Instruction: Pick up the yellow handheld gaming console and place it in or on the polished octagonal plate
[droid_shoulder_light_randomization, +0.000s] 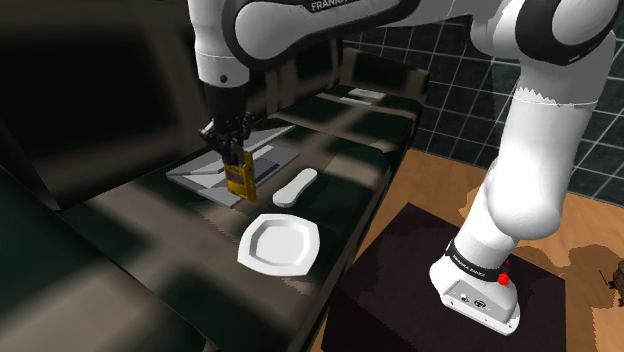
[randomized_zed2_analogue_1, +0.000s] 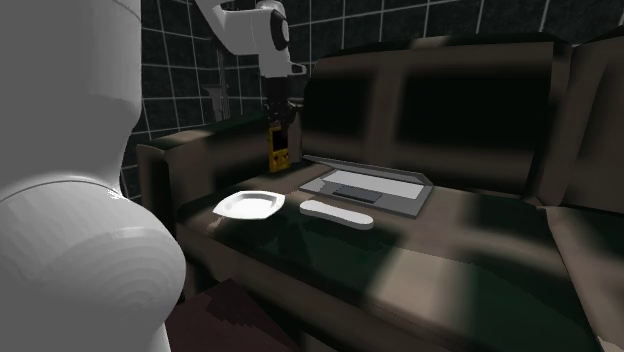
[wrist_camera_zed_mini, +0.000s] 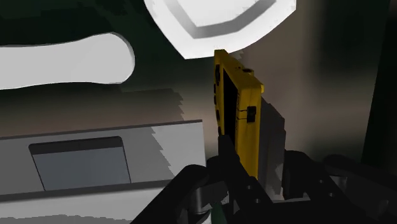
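Observation:
A yellow handheld console (droid_shoulder_light_randomization: 238, 183) hangs upright in the air above the dark sofa seat, with my black gripper (droid_shoulder_light_randomization: 236, 160) shut on its upper end. In the second exterior view the console (randomized_zed2_analogue_1: 277, 148) hangs below the gripper (randomized_zed2_analogue_1: 277, 125), higher than the white octagonal plate (randomized_zed2_analogue_1: 250, 205). The plate (droid_shoulder_light_randomization: 280, 243) lies flat on the seat near the front edge, a short way from the console towards the stand. In the wrist view the fingers (wrist_camera_zed_mini: 229, 156) clasp the console (wrist_camera_zed_mini: 238, 108), and the plate (wrist_camera_zed_mini: 216, 19) lies beyond it.
A grey open laptop (droid_shoulder_light_randomization: 225, 170) lies on the seat under and behind the gripper. A white oblong object (droid_shoulder_light_randomization: 296, 187) rests between laptop and plate. A small white item (droid_shoulder_light_randomization: 362, 95) sits far back on the sofa. The dark stand (droid_shoulder_light_randomization: 440, 300) is at lower right.

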